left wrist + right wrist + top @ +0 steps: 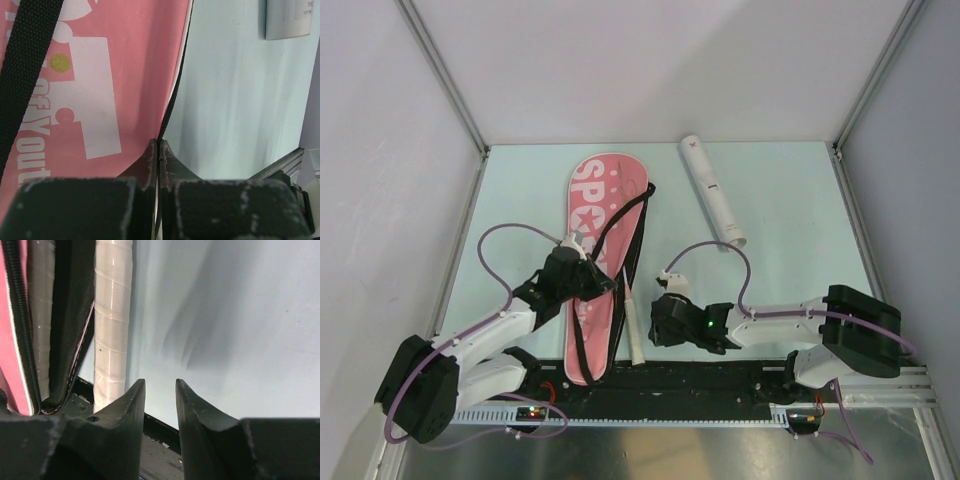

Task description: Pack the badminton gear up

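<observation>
Top external: one bag point(588, 195), one tube point(712, 190); left fingers point(148, 167) pinch bag, right fingers point(131, 412) ajar, empty.

The counter point(790, 200) is brightly and evenly lit from above in the overhead view, and only faint, soft shadows are thrown beneath the arms. In the left wrist view the left gripper point(158, 147) is rendered dark and slightly blurred, the pink bag point(100, 75) more sharply. In the right wrist view a diffuse grey shadow is cast on the counter right of the pale handle point(112, 315), where glossy highlights are seen; the right gripper point(157, 390) is underexposed.
</observation>
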You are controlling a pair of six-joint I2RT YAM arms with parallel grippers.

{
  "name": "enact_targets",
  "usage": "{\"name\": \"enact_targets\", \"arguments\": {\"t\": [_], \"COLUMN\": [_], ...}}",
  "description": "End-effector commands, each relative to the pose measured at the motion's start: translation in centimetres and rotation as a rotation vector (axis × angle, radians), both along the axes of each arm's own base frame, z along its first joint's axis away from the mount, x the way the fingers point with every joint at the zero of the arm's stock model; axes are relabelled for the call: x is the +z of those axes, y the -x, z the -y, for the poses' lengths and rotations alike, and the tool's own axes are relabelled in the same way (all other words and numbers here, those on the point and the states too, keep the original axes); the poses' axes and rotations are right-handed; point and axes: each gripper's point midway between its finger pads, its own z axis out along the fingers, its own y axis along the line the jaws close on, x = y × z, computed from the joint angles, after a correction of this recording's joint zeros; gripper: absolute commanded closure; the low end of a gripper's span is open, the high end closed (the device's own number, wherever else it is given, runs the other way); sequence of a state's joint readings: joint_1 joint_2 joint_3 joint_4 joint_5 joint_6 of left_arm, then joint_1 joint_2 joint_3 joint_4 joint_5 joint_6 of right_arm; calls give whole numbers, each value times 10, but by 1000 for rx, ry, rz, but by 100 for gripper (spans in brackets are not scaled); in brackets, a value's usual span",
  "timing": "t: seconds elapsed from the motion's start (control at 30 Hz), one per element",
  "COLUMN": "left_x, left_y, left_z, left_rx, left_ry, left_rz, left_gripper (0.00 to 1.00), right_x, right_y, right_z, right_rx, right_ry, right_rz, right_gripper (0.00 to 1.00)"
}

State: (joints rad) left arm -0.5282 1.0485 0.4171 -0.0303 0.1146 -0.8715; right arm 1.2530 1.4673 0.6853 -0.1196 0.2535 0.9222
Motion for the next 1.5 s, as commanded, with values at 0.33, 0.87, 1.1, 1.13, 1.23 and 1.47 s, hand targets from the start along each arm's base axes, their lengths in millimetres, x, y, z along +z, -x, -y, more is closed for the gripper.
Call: {"name": "enact_targets", "arguments": {"t": [0.33,0.87,1.1,1.13,1.23,1.47], "left_x": [27,26,24,23,25,30], "left_y": [-11,-4,-4,-3,-4,-3], "left_z": [15,11,11,10,7,3], "left_rx": [2,54,83,90,117,141], "left_ry": [110,175,202,206,221,245], "left_rz": [47,46,34,34,43,65], "left_gripper": [100,100,100,100,100,100], "right_x": [-1,16,0,-1,7,21], "right_y": [-4,-24,-30,-32,-40,-43], "right_z": [-41,-116,-114,-110,-105,-119], "right_rx": [-53,-100,-164,-185,-219,-144], "right_ry": [-147,-522,-530,-532,-564,-661], "right_rz": [4,-4,-4,-2,20,68], "right_gripper": [74,78,77,77,77,77]}}
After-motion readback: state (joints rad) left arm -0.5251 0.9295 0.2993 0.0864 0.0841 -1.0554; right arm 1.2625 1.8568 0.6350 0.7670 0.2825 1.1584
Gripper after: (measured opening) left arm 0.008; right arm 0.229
